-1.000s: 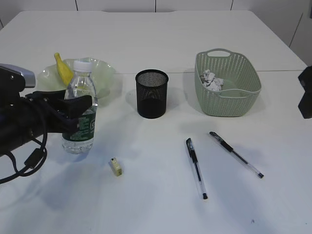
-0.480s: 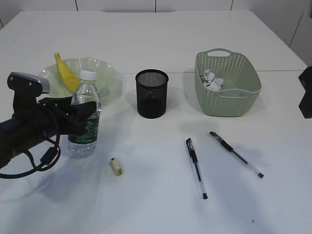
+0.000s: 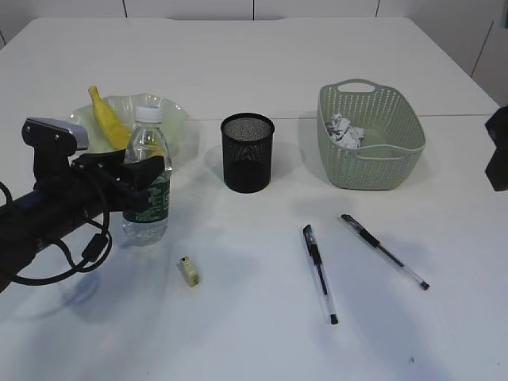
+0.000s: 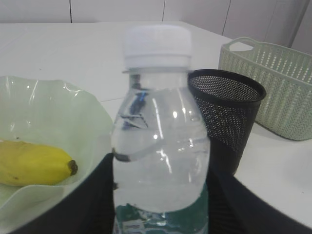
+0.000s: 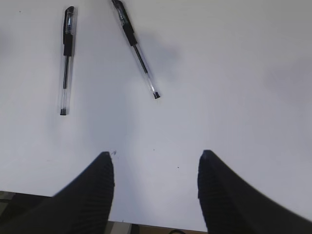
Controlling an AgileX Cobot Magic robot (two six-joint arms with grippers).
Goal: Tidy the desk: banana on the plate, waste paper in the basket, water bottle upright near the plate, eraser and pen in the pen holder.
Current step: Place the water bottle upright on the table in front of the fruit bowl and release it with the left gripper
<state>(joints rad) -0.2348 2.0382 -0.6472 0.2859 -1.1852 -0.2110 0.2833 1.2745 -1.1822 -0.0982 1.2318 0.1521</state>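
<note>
My left gripper [image 3: 139, 176] is shut on the water bottle [image 3: 147, 178], which stands upright beside the pale green plate [image 3: 178, 119]; the bottle fills the left wrist view [image 4: 161, 146]. The banana [image 3: 107, 117] lies on the plate and shows in the left wrist view [image 4: 34, 163]. The black mesh pen holder [image 3: 247, 151] stands at the middle. Two pens [image 3: 319, 271] [image 3: 384, 251] lie on the table and show in the right wrist view [image 5: 66, 58] [image 5: 135, 46]. The small eraser [image 3: 188, 271] lies in front of the bottle. My right gripper [image 5: 155, 163] is open and empty above bare table.
The green basket [image 3: 389, 155] at the back right holds crumpled waste paper [image 3: 344, 129]. The right arm [image 3: 498, 151] shows only at the right edge of the exterior view. The table's front edge runs below my right gripper.
My left gripper has carried the bottle to the right and farther back, closer to the plate. The right arm has not moved.
</note>
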